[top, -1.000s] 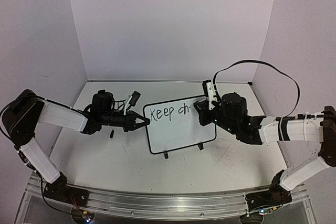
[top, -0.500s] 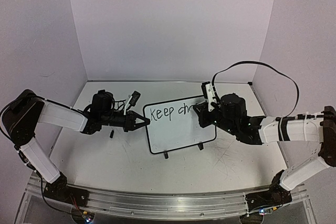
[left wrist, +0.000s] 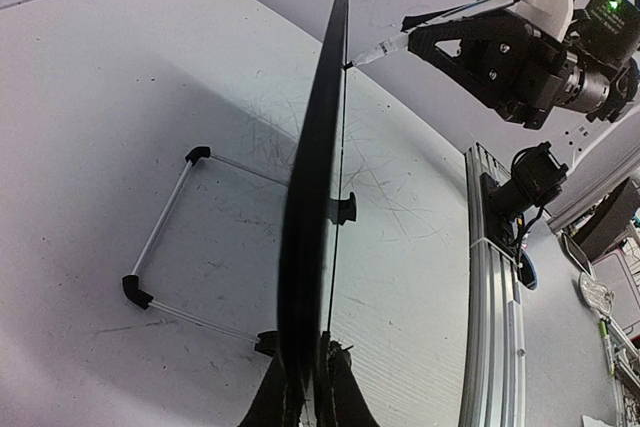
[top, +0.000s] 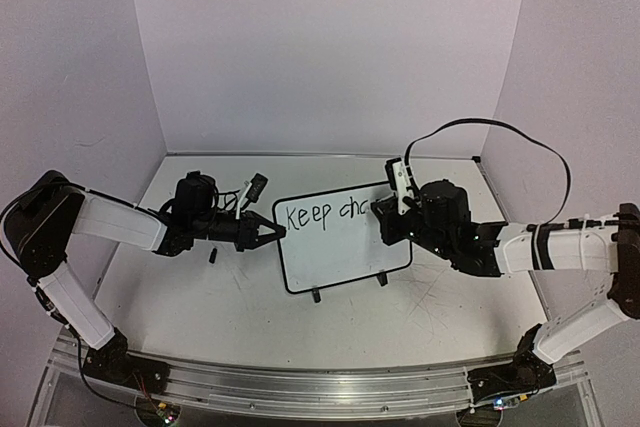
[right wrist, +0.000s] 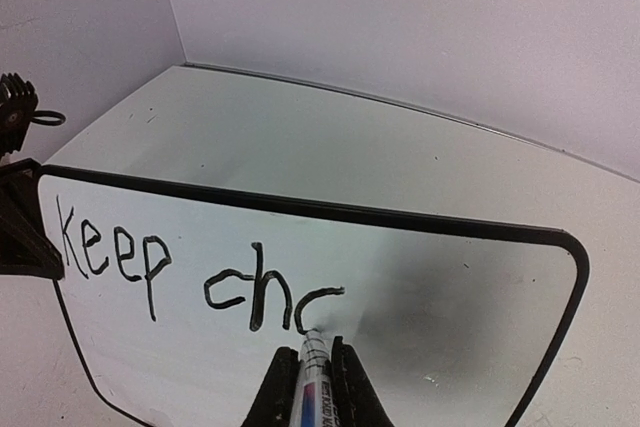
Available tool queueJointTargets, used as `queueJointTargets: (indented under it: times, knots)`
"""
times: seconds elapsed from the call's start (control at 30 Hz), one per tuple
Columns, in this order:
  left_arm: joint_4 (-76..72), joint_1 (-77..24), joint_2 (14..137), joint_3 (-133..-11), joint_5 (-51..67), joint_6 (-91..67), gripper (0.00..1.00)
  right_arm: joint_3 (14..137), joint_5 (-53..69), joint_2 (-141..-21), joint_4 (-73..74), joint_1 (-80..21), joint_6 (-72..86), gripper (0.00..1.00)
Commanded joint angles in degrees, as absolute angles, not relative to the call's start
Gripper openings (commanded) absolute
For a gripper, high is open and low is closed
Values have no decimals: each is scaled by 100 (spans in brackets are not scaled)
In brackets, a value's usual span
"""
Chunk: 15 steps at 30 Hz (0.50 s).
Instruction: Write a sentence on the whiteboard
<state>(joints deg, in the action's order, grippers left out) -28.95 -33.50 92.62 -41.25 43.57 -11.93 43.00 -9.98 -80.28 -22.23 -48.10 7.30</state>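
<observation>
Fresh partial letter after "ch" in the sentence [right wrist: 257, 292], marker [right wrist: 313, 377] now slightly further right.

Whiteboard [top: 345, 252]: upright at table centre, blocks near-far passage there.
Left gripper [top: 276, 232]: clamped on board's left edge; arm bars left side.
Right gripper [top: 386, 217]: pinching marker [right wrist: 313, 372], tip on board face; arm bars right side.
Wire prop [left wrist: 160, 237]: on table at board's far side.
Small black object [top: 213, 256]: just near of left arm.
Table [top: 250, 317]: open strip near of board; open strip far, by back wall.
</observation>
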Motion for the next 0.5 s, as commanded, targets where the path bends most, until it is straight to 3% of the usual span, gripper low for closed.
queueJointTargets:
  times: [0.0, 0.47]
  knots:
    - [-2669, -3340, 9224, -4271, 3787, -817, 0, 4331, -1438, -7871, -2287, -4801, 635, 0]
    - [-2672, -3340, 9218, -4277, 3803, -817, 0, 4564, -1591, -8037, -2515, -4795, 515, 0]
